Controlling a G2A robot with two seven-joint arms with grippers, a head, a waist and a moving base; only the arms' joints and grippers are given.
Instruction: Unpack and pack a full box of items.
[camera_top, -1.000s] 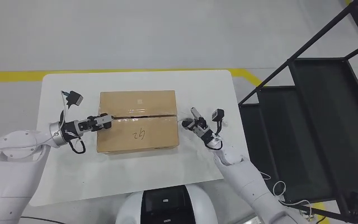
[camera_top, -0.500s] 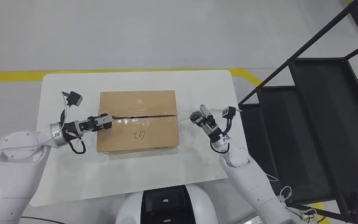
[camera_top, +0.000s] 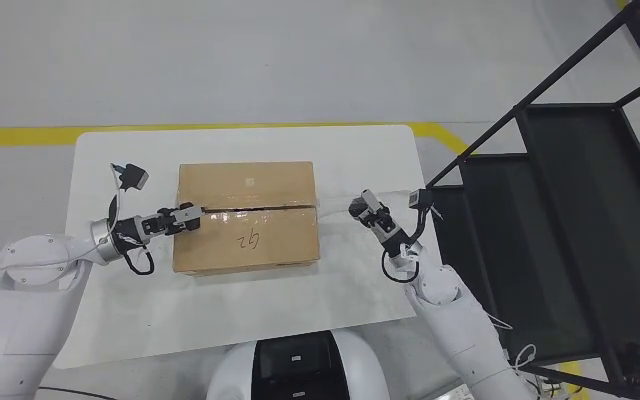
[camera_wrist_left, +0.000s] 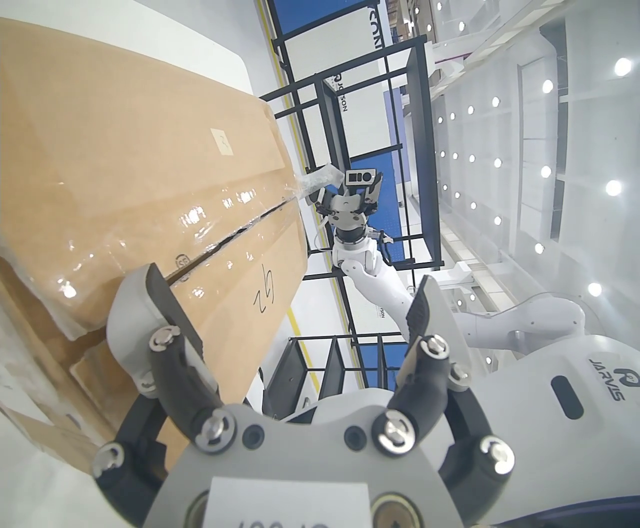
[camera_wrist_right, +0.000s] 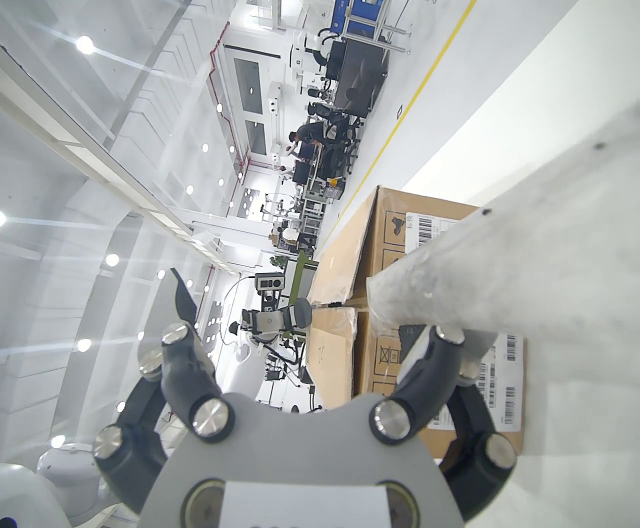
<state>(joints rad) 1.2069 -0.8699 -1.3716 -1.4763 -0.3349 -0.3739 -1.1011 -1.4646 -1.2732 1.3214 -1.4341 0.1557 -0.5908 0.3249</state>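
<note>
A taped cardboard box (camera_top: 247, 216) lies in the middle of the white table (camera_top: 130, 300). My left gripper (camera_top: 186, 217) stands open at the left end of the box's top seam, with nothing between its fingers (camera_wrist_left: 150, 300). Off the box's right end, my right gripper (camera_top: 363, 207) is open, fingers spread in its wrist view. A whitish tape strip (camera_wrist_right: 500, 260) lies across one finger (camera_wrist_right: 425, 350) and runs back toward the seam's end (camera_wrist_right: 357, 306). The left wrist view shows the box (camera_wrist_left: 125, 165) and, farther off, that crumpled tape (camera_wrist_left: 315, 181) by the right gripper (camera_wrist_left: 345, 202).
A black metal stair frame (camera_top: 540, 190) stands close to the table's right edge, just behind the right arm. A yellow floor line (camera_top: 40, 133) runs along the table's far side. Bare tabletop lies in front of and behind the box.
My right gripper has drawn away from the box's right end toward the table edge, stretching the tape strip out. The left arm and the box have kept still.
</note>
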